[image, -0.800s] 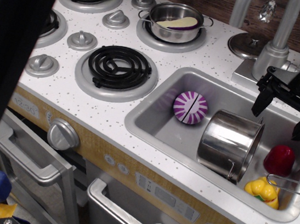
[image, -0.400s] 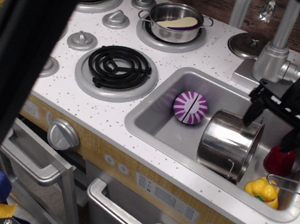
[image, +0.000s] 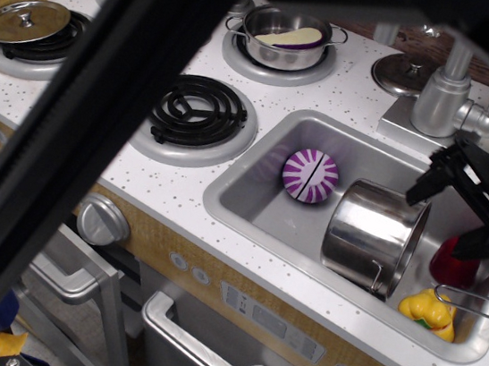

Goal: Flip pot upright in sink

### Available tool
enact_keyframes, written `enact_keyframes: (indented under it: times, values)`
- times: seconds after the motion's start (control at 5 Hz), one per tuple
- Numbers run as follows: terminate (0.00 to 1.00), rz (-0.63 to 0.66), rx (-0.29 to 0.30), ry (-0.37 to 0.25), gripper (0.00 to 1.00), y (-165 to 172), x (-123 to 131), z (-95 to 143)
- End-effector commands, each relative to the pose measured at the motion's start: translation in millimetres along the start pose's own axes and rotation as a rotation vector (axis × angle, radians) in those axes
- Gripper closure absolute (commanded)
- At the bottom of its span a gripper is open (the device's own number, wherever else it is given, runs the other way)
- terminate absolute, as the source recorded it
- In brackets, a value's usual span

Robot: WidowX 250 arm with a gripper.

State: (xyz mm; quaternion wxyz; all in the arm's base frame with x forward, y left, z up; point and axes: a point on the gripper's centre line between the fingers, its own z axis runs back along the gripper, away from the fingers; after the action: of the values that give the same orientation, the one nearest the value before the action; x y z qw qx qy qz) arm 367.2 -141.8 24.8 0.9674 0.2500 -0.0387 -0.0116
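Observation:
The pot (image: pixel 371 237), tall and shiny steel, lies on its side in the sink (image: pixel 260 205), its mouth facing right and a wire loop handle at its lower rim. My black gripper (image: pixel 449 219) is open just right of and above the pot's rim, one finger (image: pixel 423 189) near the rim's top, the other (image: pixel 480 245) over the red object. It holds nothing.
A purple striped ball (image: pixel 310 175) lies left of the pot. A red object (image: pixel 452 265), a yellow toy (image: pixel 428 313) and a wire handle (image: pixel 474 301) sit at the sink's right end. The faucet (image: pixel 444 94) stands behind. A shallower pot (image: pixel 286 37) sits on a burner. The dark arm crosses the left foreground.
My gripper has come down and slightly left, closer to the pot's rim. The dark arm in the foreground has swung right, covering more of the stove. The pot has not moved.

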Motion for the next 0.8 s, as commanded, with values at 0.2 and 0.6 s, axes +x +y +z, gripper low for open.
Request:
enact_keyframes:
  times: [0.2,0.6]
  values:
    - [0.00,-0.048,0.114,-0.093,0.00,17,2,-3]
    - [0.00,-0.102,0.127,-0.125,0.00,33,-6,-18]
